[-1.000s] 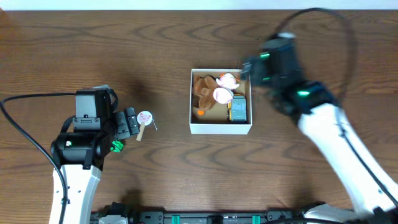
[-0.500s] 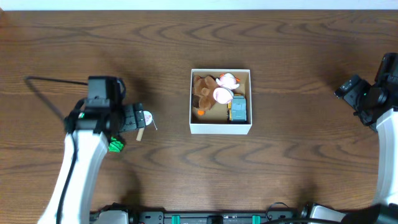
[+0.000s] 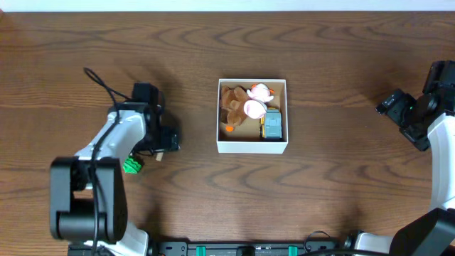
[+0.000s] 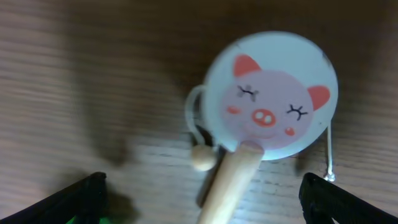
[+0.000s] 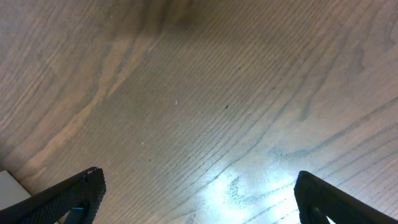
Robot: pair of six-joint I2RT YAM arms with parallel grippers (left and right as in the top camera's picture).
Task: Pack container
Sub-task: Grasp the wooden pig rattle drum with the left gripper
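The white-walled container [image 3: 252, 146] stands at the table's middle and holds a brown plush, a pink-and-white toy and a grey-blue toy. My left gripper [image 3: 165, 141] is open and sits directly over a pig-face rattle drum [image 4: 272, 104] with a wooden handle [image 4: 229, 185]; its jaws straddle the handle without touching it. Only the handle's end [image 3: 159, 155] shows in the overhead view. My right gripper [image 3: 395, 107] is open and empty, far right of the container, over bare wood.
A small green toy [image 3: 132, 166] lies just left of the left gripper, beside its arm. A corner of the container's white wall [image 5: 9, 186] shows at the lower left of the right wrist view.
My left gripper has moved right and come down over the rattle drum, covering it from above. My right arm has pulled back from the container to the far right.
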